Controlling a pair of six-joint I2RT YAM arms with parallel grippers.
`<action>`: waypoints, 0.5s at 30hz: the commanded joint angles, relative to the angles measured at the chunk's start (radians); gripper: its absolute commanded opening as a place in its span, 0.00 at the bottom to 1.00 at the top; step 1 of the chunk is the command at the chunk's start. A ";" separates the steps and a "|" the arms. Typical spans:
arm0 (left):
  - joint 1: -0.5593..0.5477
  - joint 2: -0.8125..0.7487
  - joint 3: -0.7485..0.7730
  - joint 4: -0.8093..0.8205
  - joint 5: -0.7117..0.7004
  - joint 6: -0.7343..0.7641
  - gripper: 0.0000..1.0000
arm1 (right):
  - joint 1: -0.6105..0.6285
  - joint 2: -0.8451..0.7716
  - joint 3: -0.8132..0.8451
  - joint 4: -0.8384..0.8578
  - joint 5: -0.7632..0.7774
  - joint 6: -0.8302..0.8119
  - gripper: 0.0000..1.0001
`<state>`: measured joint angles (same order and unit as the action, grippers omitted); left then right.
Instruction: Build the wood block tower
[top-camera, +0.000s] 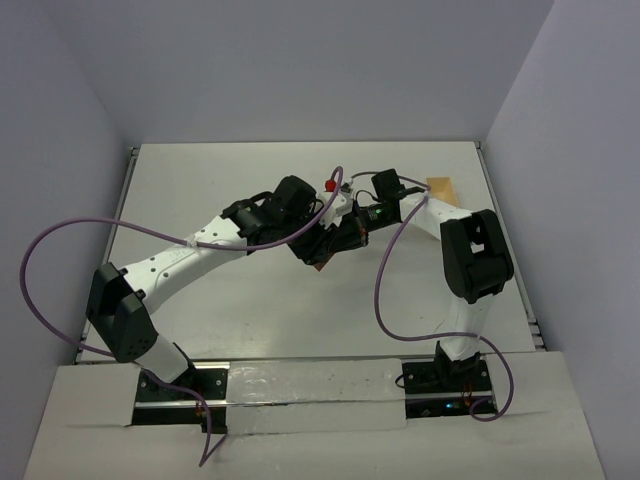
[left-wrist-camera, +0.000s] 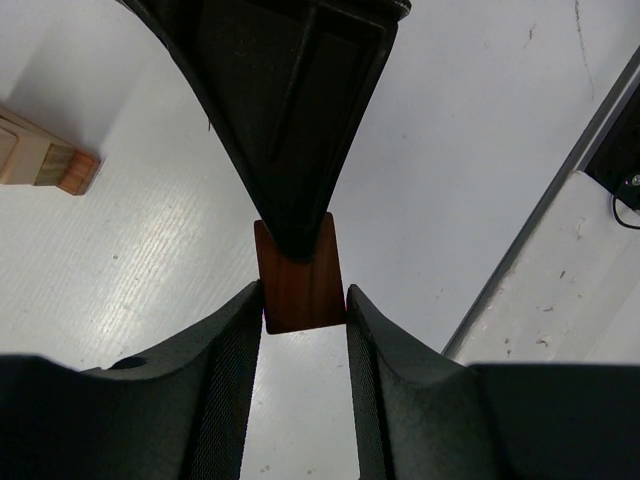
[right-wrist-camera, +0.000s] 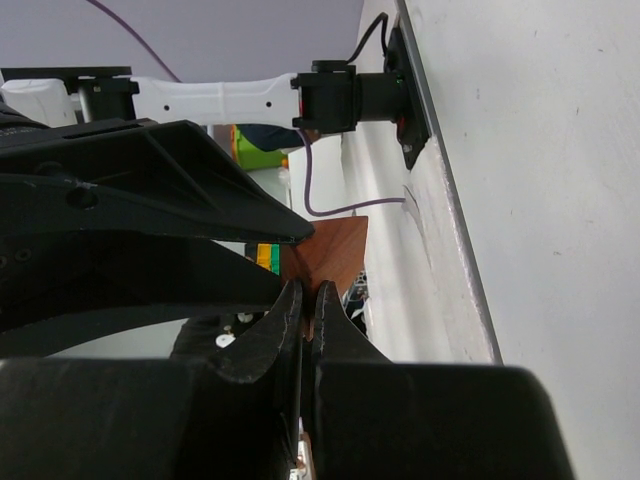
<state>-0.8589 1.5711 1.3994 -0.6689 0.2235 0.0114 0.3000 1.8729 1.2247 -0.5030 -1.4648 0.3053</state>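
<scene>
A flat reddish-brown wood block (top-camera: 320, 264) hangs above the middle of the table, where both grippers meet. In the left wrist view the block (left-wrist-camera: 300, 285) sits between my left gripper's (left-wrist-camera: 304, 294) fingertips, both of which press its sides. The right gripper's black fingers come down onto it from above. In the right wrist view my right gripper (right-wrist-camera: 308, 290) pinches the thin edge of the same block (right-wrist-camera: 338, 250). Pale and tan wood blocks (left-wrist-camera: 45, 158) stand stacked on the table at the far side. They form a tower.
A tan wooden piece (top-camera: 440, 187) lies at the back right, partly behind the right arm. Purple cables (top-camera: 385, 280) loop off both arms. A metal rail (left-wrist-camera: 560, 210) marks the table's edge. White walls close in the table.
</scene>
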 joint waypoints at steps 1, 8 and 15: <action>-0.012 0.003 0.009 0.036 0.023 -0.002 0.39 | -0.011 0.009 0.039 -0.016 -0.146 0.012 0.00; -0.012 0.007 0.000 0.035 0.025 -0.002 0.07 | -0.013 0.007 0.041 -0.015 -0.149 0.011 0.01; -0.012 -0.024 -0.010 0.048 0.028 -0.044 0.00 | -0.015 -0.038 0.016 0.055 -0.123 0.074 0.79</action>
<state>-0.8629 1.5711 1.3975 -0.6650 0.2246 -0.0002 0.2953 1.8729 1.2240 -0.4887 -1.4684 0.3424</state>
